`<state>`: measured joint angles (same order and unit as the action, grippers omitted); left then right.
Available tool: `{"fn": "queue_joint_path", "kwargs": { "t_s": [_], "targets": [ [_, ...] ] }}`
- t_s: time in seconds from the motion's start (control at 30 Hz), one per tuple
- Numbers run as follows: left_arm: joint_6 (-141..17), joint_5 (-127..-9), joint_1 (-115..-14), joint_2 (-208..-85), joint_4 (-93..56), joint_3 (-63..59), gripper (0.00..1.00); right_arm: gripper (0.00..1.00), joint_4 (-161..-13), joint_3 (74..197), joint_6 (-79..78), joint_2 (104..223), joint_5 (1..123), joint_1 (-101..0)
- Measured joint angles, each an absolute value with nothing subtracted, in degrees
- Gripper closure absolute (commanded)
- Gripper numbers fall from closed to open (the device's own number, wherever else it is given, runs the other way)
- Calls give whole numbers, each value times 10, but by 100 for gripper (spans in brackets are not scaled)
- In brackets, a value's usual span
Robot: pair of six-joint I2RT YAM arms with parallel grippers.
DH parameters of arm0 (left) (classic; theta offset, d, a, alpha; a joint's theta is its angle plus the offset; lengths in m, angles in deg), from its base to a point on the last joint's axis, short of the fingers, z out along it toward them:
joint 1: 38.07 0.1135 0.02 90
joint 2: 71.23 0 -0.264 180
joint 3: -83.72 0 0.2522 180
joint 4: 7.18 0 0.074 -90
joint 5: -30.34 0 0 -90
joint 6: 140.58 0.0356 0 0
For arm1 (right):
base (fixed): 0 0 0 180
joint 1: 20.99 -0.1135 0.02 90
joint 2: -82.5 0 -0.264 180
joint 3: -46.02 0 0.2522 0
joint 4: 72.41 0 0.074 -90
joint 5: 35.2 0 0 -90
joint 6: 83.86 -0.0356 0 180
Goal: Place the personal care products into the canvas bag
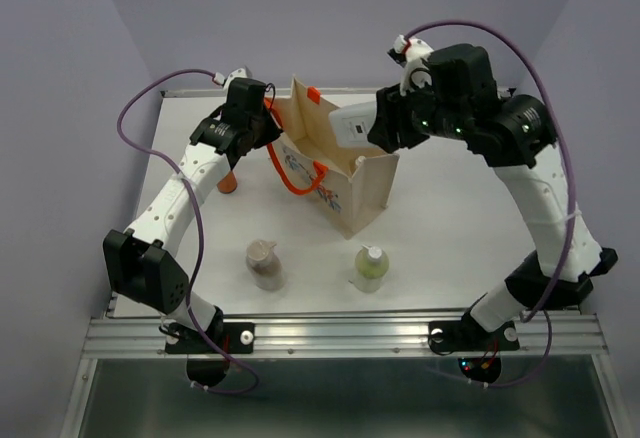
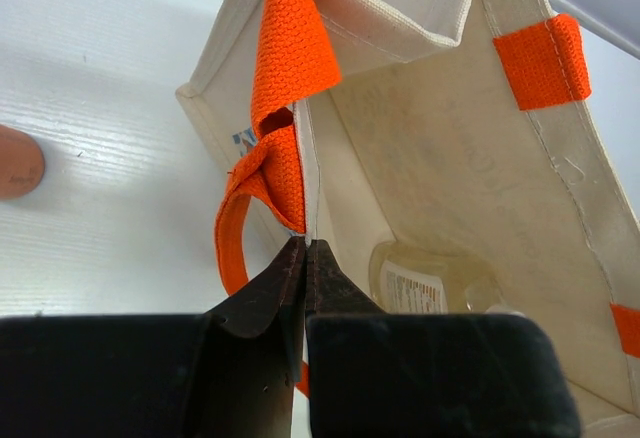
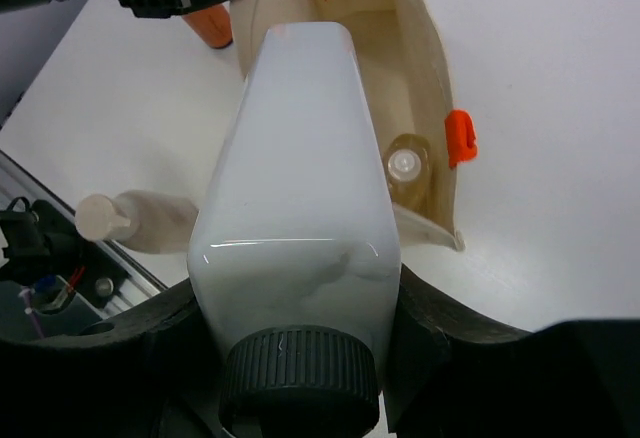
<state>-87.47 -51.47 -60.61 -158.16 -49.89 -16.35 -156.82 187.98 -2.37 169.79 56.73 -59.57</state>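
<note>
Right gripper (image 3: 300, 333) half closed on the white bottle (image 3: 295, 178), over the bag (image 3: 430, 88) mouth – left gripper (image 2: 305, 253) pinched shut on its rim. Amber bottle (image 2: 420, 283) lies inside, below both; orange bottle (image 1: 228, 184) beside the left gripper, tan bottle (image 1: 265, 263) and green bottle (image 1: 370, 268) much nearer the robot's base than both – three yet to go

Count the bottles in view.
5: whitish bottle in the right gripper over the canvas bag, amber bottle inside it, orange bottle beside the left arm, tan-brown bottle and pale green bottle on the table.
</note>
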Motion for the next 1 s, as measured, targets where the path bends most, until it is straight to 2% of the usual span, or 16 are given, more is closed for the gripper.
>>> {"fn": "queue_joint_path", "kwargs": {
  "t_s": [0.2, 0.43, 1.0],
  "targets": [
    [-874, -514, -606, -1582, -500, -164, 100, 99, -1515, 1910, 21, 1838, 600, -596],
    [-874, -514, -609, -1582, -499, -164, 100, 99, -1520, 1904, 39, 1964, 626, -596],
    [-872, -517, -611, -1581, -501, -165, 100, 99, -1552, 1765, 73, 1946, 639, -593]
  ]
}}
